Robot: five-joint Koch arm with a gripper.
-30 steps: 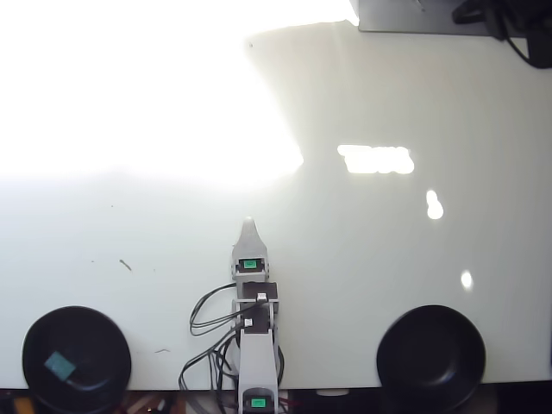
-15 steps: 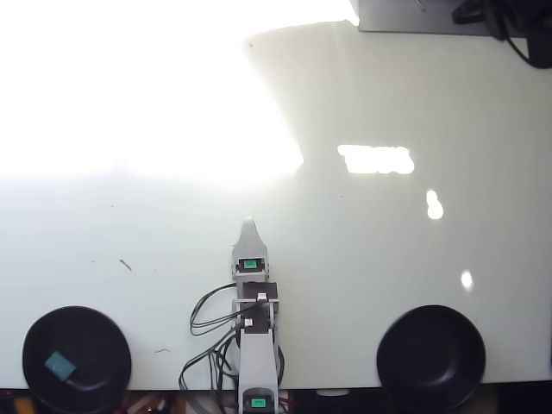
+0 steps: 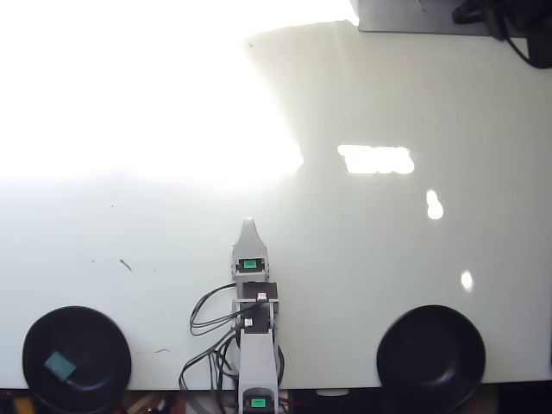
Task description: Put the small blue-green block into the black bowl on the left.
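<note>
The small blue-green block (image 3: 59, 365) lies flat inside the black bowl (image 3: 103, 332) at the bottom left of the overhead view. My gripper (image 3: 249, 224) points up the table from the arm at bottom centre, well to the right of that bowl. Only one pale tip shows, so its jaws lie one behind the other and nothing can be seen held.
A twin black bowl (image 3: 431, 355) stands at the bottom right. Cables (image 3: 207, 315) loop left of the arm. Strong glare washes out the upper left of the white table (image 3: 388, 241). A grey box (image 3: 405, 15) and dark cables sit at the top right edge.
</note>
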